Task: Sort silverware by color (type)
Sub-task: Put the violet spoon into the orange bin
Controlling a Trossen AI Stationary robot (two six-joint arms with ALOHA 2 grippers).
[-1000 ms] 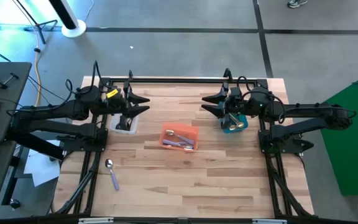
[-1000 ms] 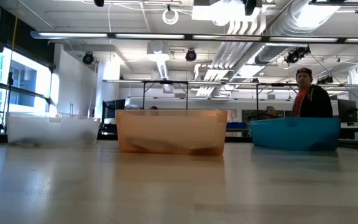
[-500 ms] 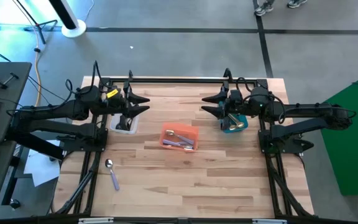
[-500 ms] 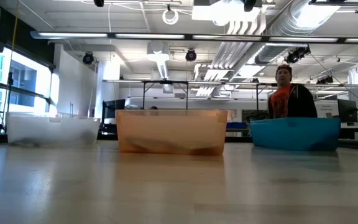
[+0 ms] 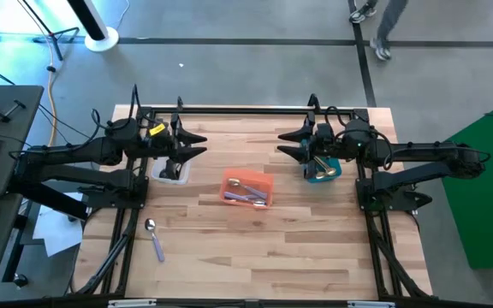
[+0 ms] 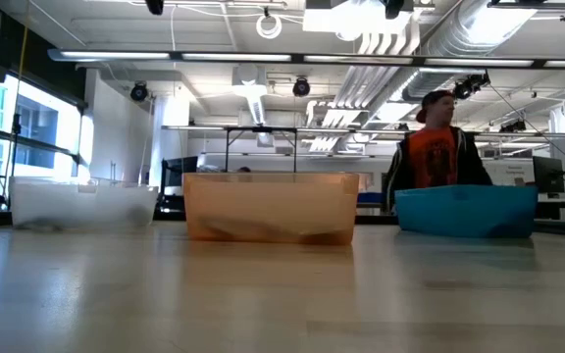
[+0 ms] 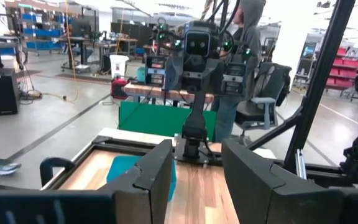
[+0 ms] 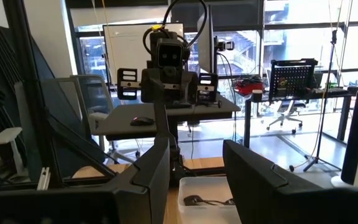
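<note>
Both end effectors, left and right, hover apart and empty; next comes fetching the lavender-handled spoon (last stray) from the table.

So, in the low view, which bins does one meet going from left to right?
Clear bin → orange bin → teal bin.

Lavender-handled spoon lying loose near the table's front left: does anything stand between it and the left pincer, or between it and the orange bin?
Nothing visible does. The spoon lies alone on bare wood; the left pincer waits over the clear bin, and the path to the orange bin looks open.
</note>
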